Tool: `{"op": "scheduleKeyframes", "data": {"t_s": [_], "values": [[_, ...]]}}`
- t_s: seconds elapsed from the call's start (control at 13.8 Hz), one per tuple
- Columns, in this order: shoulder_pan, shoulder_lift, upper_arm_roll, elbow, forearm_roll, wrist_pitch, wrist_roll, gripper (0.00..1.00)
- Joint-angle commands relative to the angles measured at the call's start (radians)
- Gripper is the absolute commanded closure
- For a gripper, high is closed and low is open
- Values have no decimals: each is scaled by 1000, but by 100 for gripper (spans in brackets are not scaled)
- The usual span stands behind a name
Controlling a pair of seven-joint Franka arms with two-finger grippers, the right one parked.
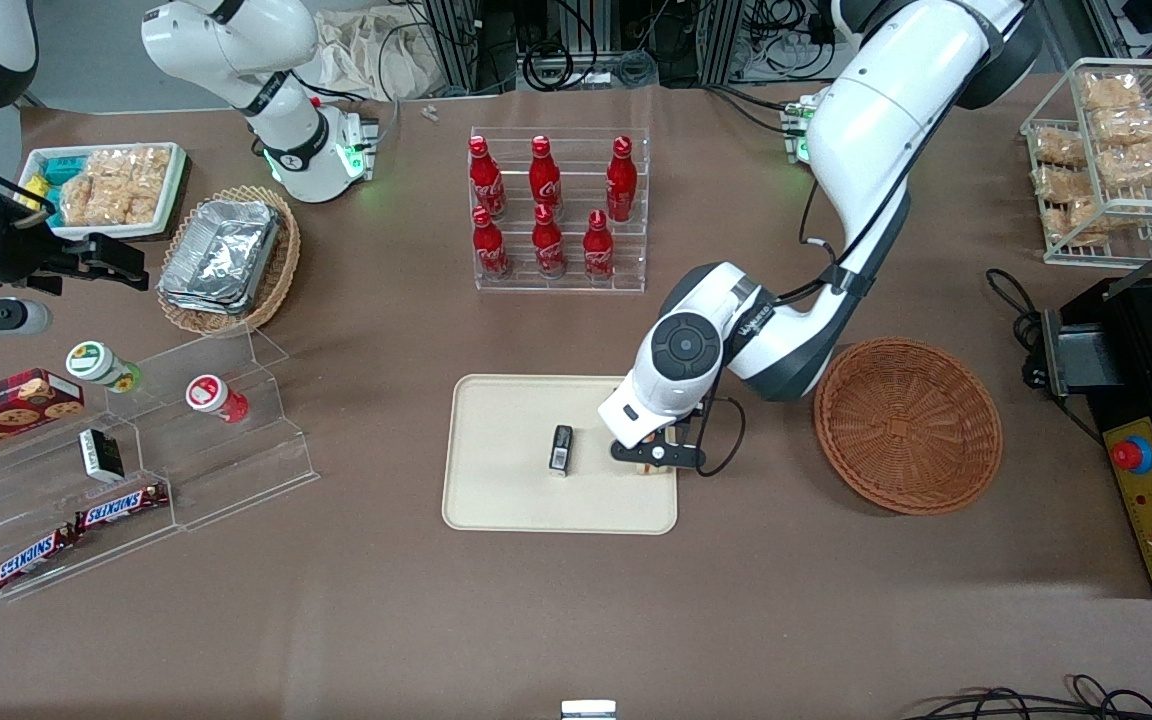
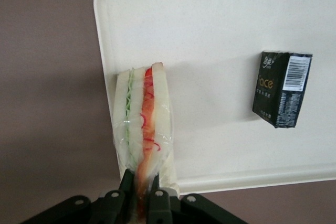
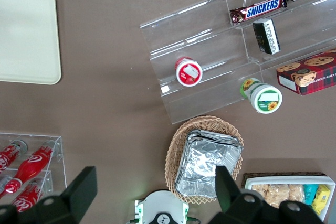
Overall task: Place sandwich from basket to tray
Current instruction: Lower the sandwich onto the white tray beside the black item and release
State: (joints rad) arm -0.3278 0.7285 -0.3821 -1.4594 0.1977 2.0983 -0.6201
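From the wrist camera I had the closest look: the gripper was clamped on the sandwich, its two fingers pinching the wrapped wedge at one end, with the pink and green filling edge facing the lens. The sandwich hung over the rim of the tray, part of it above the cream surface and part above the brown table. Whether it was touching the tray yet, I could not tell. A small black packet lay flat on the tray, well apart from the sandwich.

In the front view the gripper sat low over the tray at the edge toward the basket, and only a sliver of the sandwich showed beneath it. The basket stood beside the tray, toward the working arm's end of the table, with nothing in it.

I judged the carry done and the placing step in hand. The next move called for nudging inward so the whole wedge cleared the rim, lowering until it rested, then opening the fingers and lifting straight up, keeping clear of the packet.
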Motion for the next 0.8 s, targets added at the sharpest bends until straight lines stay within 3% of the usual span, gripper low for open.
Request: {"op": "scheduleKeyframes", "data": {"t_s": [0.0,0.22,0.36,0.44,0.73], "values": [[-20,34,8,34,23,2,-33,100],[-20,55,8,39,22,5,-33,97],[-19,52,8,39,19,5,-33,57],[-17,51,8,39,20,2,-36,1],[22,-41,0,44,-7,-140,-15,1]]}}
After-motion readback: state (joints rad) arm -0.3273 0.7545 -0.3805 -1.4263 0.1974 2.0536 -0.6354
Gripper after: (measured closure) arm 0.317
